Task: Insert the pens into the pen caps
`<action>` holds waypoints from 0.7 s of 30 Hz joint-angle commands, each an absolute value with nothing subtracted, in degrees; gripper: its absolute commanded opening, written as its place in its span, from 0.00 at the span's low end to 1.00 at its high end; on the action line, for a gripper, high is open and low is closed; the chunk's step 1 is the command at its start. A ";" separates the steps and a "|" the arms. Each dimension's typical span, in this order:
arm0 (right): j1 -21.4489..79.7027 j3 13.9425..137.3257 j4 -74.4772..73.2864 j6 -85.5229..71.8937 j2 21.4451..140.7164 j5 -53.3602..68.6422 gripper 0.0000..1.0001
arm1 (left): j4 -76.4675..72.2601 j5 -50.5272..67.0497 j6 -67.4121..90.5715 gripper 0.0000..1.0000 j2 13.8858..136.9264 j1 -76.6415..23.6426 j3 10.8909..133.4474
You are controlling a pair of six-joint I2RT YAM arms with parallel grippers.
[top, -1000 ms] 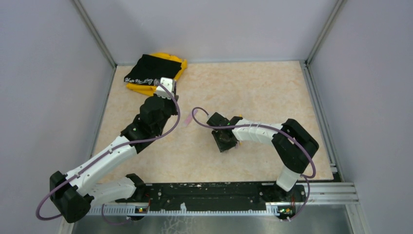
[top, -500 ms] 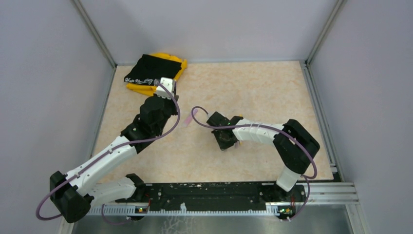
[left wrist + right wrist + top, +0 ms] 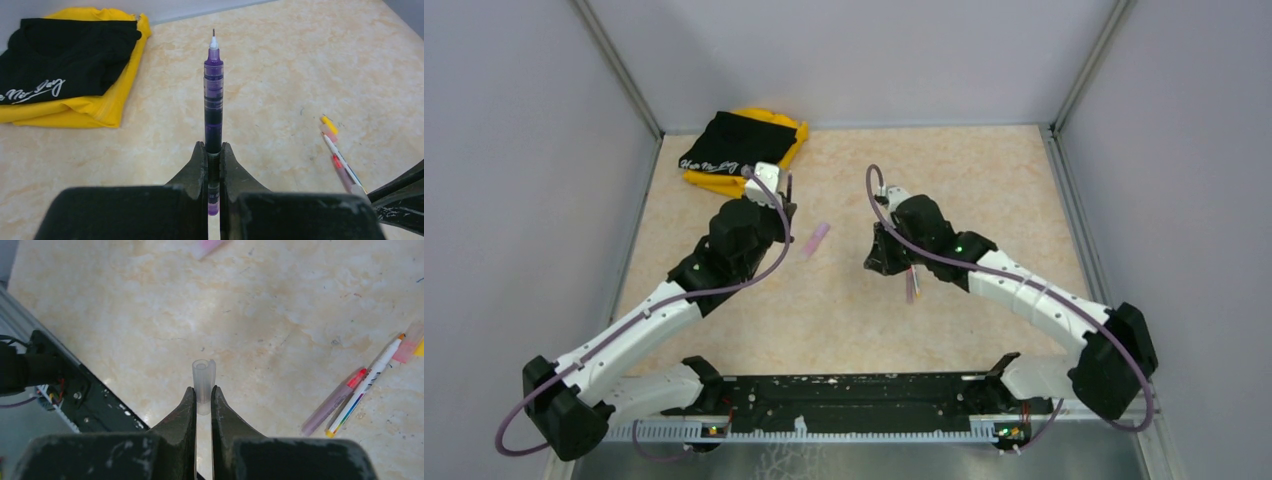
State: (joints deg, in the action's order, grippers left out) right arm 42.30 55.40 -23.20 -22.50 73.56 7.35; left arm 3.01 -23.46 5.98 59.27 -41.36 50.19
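Observation:
My left gripper is shut on the purple pen, whose bare tip points away. In the top view the left gripper is at the back left. My right gripper is shut on the clear lilac cap, open end outward; in the top view the right gripper is mid-table. The pinkish-red pen and the white pen with orange lie side by side on the table. The orange-yellow cap lies at their far end. A pink tube lies between the grippers.
A black shirt on a yellow cloth lies in the back left corner, also in the left wrist view. The black base rail runs along the near edge. Grey walls close in three sides.
My right arm has lifted off the table and swung toward the back with the lilac cap in its jaws, uncovering the two pens. The left arm has shifted slightly.

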 commanded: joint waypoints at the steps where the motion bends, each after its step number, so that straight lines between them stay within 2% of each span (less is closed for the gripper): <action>1: 42.19 54.26 -17.10 -18.52 64.82 13.02 0.00 | 5.45 -15.23 8.71 0.00 57.51 -41.14 52.33; 11: 42.19 39.04 6.65 -13.53 38.42 8.49 0.00 | 3.81 2.14 9.65 0.00 58.50 -41.35 55.30; 21: 42.19 36.18 15.60 -14.15 31.82 11.95 0.00 | -6.88 18.79 12.77 0.00 60.26 -45.06 53.87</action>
State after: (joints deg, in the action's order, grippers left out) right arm 42.30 37.67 6.74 -13.91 33.01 9.41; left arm 0.91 9.80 10.98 60.34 -43.53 53.78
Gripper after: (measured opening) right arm 0.052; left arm 0.048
